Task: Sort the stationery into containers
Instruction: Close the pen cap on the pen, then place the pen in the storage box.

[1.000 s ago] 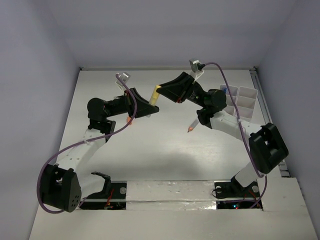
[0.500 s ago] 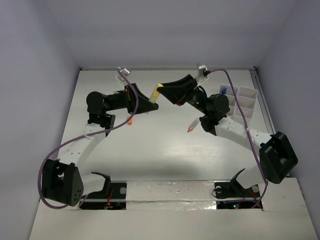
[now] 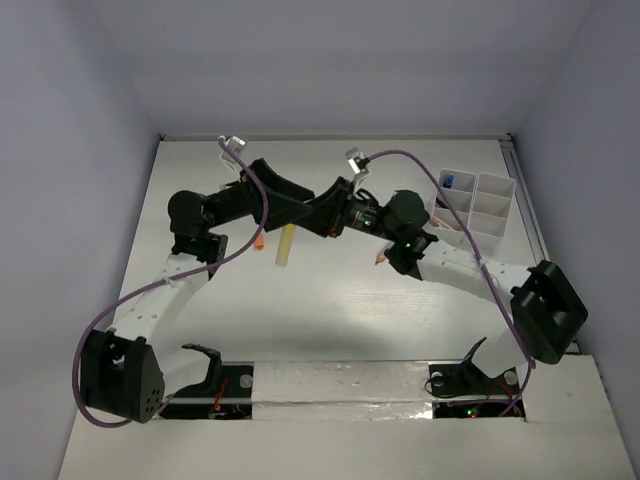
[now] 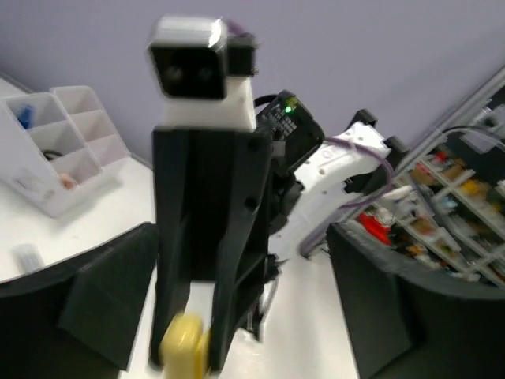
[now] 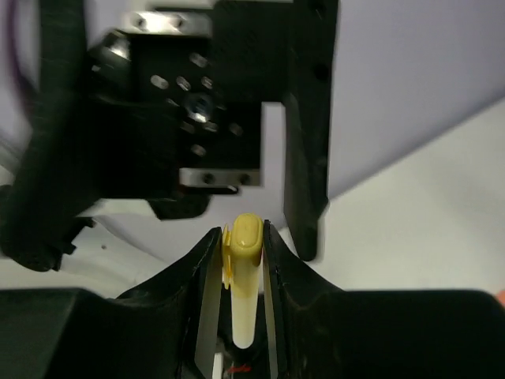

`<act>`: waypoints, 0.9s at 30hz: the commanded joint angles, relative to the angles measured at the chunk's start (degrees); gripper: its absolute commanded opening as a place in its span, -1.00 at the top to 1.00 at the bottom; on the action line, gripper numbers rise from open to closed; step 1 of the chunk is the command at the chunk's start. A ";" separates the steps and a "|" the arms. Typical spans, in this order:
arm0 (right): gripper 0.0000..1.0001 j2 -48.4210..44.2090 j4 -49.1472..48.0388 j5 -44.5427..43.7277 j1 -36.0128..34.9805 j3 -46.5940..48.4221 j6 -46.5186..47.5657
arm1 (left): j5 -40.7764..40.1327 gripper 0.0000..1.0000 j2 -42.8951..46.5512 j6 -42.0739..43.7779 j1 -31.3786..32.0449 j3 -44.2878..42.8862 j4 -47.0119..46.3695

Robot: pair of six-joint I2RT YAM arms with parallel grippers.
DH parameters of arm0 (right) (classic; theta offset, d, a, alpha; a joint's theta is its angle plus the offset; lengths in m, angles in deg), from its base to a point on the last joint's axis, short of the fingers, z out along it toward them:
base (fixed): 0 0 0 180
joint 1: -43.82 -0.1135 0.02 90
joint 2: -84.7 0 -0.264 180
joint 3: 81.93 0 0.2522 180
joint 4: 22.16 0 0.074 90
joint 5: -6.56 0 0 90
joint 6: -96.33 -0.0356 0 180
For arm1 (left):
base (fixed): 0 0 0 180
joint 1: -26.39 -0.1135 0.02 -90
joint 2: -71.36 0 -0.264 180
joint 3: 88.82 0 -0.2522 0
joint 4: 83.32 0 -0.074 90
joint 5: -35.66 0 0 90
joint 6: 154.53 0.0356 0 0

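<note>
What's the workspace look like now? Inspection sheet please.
Surface: white table, no spills seen.
Job's things: yellow marker in right gripper; pencil and orange item on table; tray far right, blue item inside.
Clutter: nothing seen.
Grippers: left gripper open, straddling the right; right gripper shut on marker.
Cables: purple cable looped off each arm, none visibly snagged.
Surroundings: plain walls; shelving beyond the table.

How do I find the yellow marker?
Look at the middle of the white table, where the two black arms meet. The yellow marker sticks out of the right gripper there. It is stubby and pale yellow, unlike the thin orange-tipped pencil nearby.
</note>
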State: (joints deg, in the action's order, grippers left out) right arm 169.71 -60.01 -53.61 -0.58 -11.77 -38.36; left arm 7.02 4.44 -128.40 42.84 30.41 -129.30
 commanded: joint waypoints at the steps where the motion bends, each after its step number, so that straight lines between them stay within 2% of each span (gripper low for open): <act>1: 1.00 1.65 7.84 -2.39 -0.95 2.39 -0.75 | -2.66 -0.84 6.00 4.61 0.69 2.34 -1.80; 3: 1.00 3.48 9.86 -6.07 0.19 4.84 -1.54 | -2.65 -0.98 9.50 12.05 0.69 2.71 11.50; 4: 1.00 3.49 9.87 -7.05 0.19 5.47 -1.54 | -2.65 -0.98 10.74 15.15 0.69 2.45 11.58; 5: 1.00 4.45 10.22 -7.76 0.19 6.08 -2.07 | -3.61 -0.98 12.14 18.40 0.69 1.92 20.28; 7: 1.00 5.51 10.74 -8.38 0.90 7.49 -2.42 | -6.16 -0.98 15.48 25.35 0.69 -0.61 29.55; 8: 1.00 5.78 10.92 -8.38 1.42 7.67 -2.42 | -9.56 -0.98 16.46 30.95 0.69 -1.42 33.43; 10: 1.00 6.13 11.36 -8.82 1.95 7.58 -2.34 | -13.79 -0.98 19.00 35.29 0.69 -3.87 43.10; 12: 1.00 4.91 12.15 -9.69 2.56 6.36 -1.11 | -22.66 -0.98 20.68 39.77 0.69 -4.93 49.42; 14: 1.00 3.24 15.56 -11.53 4.23 4.26 1.51 | -30.81 -0.98 23.31 41.72 0.69 -5.64 53.05; 17: 1.00 -1.68 21.19 -16.01 9.23 1.53 5.38 | -37.52 -0.98 26.91 44.27 0.69 -4.42 54.55; 21: 1.00 -8.97 29.63 -24.79 18.28 -4.44 10.57 | -40.27 -0.98 30.26 46.03 2.18 -1.96 56.84; 24: 1.00 -15.65 35.26 -39.87 24.79 -7.35 13.92 | -42.63 -0.98 32.37 48.14 4.11 0.50 58.16; 27: 1.00 -20.93 38.51 -50.18 28.40 -10.61 18.05 | -45.19 -0.98 34.13 50.16 6.49 2.88 58.69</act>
State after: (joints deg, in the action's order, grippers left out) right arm 153.50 -26.59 -88.28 26.17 -20.60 -26.84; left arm -33.72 37.73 -81.98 47.63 31.57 -71.82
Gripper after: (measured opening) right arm 0.295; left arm 0.989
